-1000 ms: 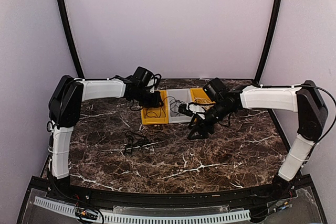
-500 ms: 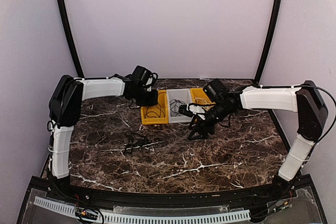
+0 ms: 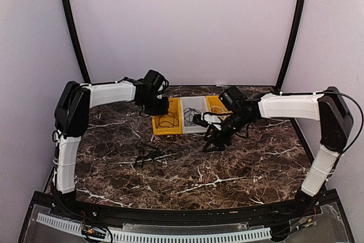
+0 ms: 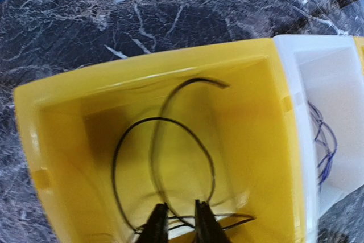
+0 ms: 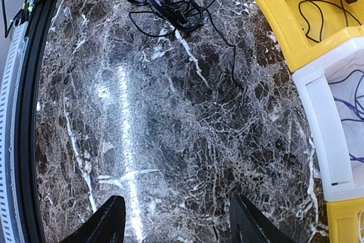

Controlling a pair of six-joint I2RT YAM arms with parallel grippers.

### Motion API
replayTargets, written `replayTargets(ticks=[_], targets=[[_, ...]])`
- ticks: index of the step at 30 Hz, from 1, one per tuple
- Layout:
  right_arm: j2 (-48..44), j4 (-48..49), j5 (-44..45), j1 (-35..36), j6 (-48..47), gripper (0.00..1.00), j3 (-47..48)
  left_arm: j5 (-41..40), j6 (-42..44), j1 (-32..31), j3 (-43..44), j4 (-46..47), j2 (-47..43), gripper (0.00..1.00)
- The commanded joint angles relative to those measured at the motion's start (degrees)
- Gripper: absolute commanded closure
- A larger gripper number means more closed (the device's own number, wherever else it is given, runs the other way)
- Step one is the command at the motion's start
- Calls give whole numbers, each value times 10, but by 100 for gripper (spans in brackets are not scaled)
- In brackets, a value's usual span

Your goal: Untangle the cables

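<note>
Step in hand: we judge that the left gripper [image 4: 179, 227] is setting one freed black cord [image 4: 161, 119] into the yellow bin [image 4: 142, 69].
Left pincer: the fingertips sit low over the bin, nearly together with a slim gap, and strands of the cord cross right at them. We cannot tell whether they pinch the cord or have let it go.
Right pincer: the right gripper [image 5: 179, 223] is released, fingers wide apart with nothing between them, hovering over bare table [image 5: 170, 140].
Cord location: it lies in loose loops on the bin floor, one end arching toward 12 o'clock in the left wrist view.
Bin location: 12 o'clock from the table's middle in the top view. The white bin [image 4: 293, 112] touches it on its 3 o'clock side.
Other cords: a thin dark cord [image 4: 321, 140] lies in the white bin. A black tangle [image 5: 170, 4] lies at 8 o'clock from the table's middle, well apart from the bins, with one strand trailing toward them.
Procedure: we open the jaws fully before any withdrawal, then rise straight up, clear of the bin walls.
Check: we confirm that no strand hangs on a fingertip before moving sideways.
Risk: a hooked loop would probably drag the light cord over the rim.
Next: we expect the tangle to need both arms, one pinning and one drawing out a strand.
</note>
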Motion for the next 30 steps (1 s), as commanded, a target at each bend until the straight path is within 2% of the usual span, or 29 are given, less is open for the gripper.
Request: replayTargets(ticks=[1,4,13,23,25,27,30], targets=[[33,10,4,14,3,36,43,32,1,2,25,-28,1,75],[70,6,28,30,6,35,82,33,5,-1,33,-35,-13,65],[181,10,90,74,35,35,203,8,8,-4,-15,-28,-119,56],[280,9,111,93,69,34,301,-90,10,1,-142,-18,-290,44],[293,3,109,93,74,38,318,-96,12,3,-186,-4,-326,44],[299,-2,104,94,75,48,323,-91,21,3,-225,22,-362,44],[285,3,106,94,73,78,315,-69,49,3,-288,75,-424,44]])
